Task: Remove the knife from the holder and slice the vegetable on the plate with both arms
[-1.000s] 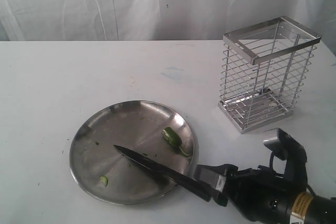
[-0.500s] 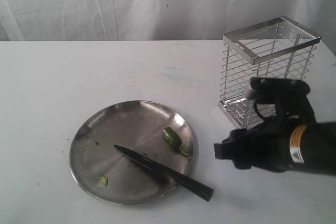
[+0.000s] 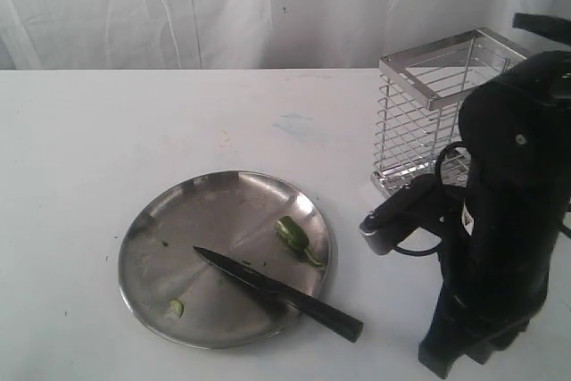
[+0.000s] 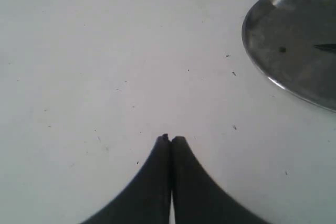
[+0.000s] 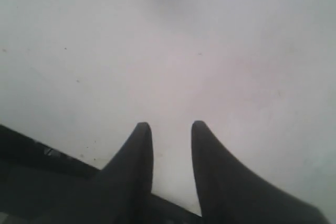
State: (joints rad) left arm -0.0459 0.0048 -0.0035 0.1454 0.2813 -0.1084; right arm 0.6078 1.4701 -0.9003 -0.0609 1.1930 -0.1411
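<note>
The right arm (image 3: 504,220) has let go of the knife (image 3: 277,292) and risen beside the plate (image 3: 152,229); a second ago its gripper sat at the handle. The knife lies unmoved, blade on the plate, handle over the rim, green chilli (image 3: 293,234) just beyond it. Slicing looks finished or paused. The right gripper (image 5: 172,127) stands apart and empty, the left gripper (image 4: 171,139) pressed together off the plate
</note>
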